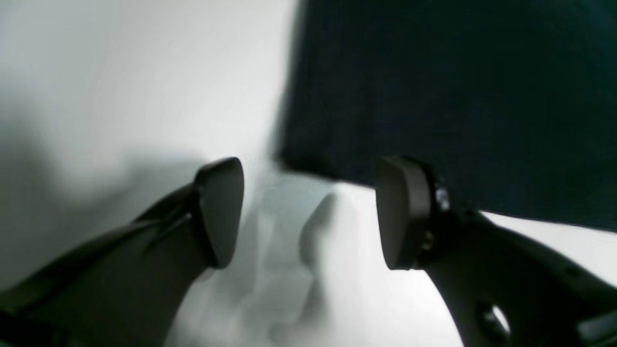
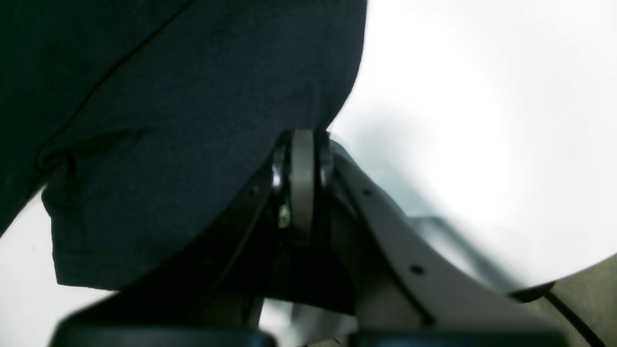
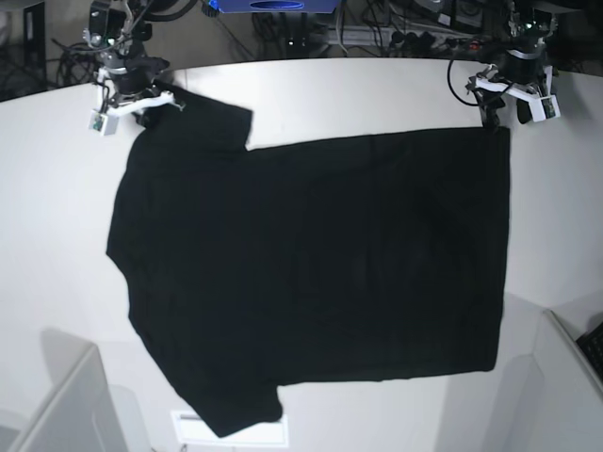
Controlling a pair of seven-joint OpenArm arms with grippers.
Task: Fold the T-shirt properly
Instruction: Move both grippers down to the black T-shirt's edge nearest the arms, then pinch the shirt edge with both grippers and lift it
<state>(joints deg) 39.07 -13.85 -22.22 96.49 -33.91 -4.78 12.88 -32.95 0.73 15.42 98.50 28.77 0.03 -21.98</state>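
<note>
Two arms at far corners, left tool (image 1: 308, 212) apart beside T-shirt (image 3: 311, 273), right tool (image 2: 302, 188) clamping sleeve.

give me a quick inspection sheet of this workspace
surface: white table, mostly covered by cloth
job's things: black T-shirt spread flat, plain side up, no print showing
clutter: nothing seen
grippers: left gripper open at a hem corner, nothing between the pads; right gripper shut on the T-shirt at a sleeve
cables: tangle behind the table's far edge
surroundings: grey panels at the near corners
</note>
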